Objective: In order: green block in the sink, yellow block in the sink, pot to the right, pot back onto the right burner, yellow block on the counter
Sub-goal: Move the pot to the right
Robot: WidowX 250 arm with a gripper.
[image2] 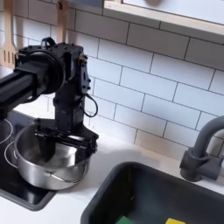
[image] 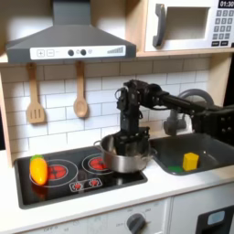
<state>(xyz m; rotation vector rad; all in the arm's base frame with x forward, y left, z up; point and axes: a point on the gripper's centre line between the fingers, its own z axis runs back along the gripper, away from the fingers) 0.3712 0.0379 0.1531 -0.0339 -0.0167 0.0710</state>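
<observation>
The gripper [image2: 58, 138] is reaching into the pot [image2: 45, 164]; it is wide open. The first exterior view is showing the yellow block [image: 190, 161] lying in the sink [image: 212, 149], beside the black cooktop [image: 64, 178].

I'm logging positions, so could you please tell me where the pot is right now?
In the first exterior view the pot sits on the black cooktop's right side, just left of the sink, directly under the tool.
</observation>
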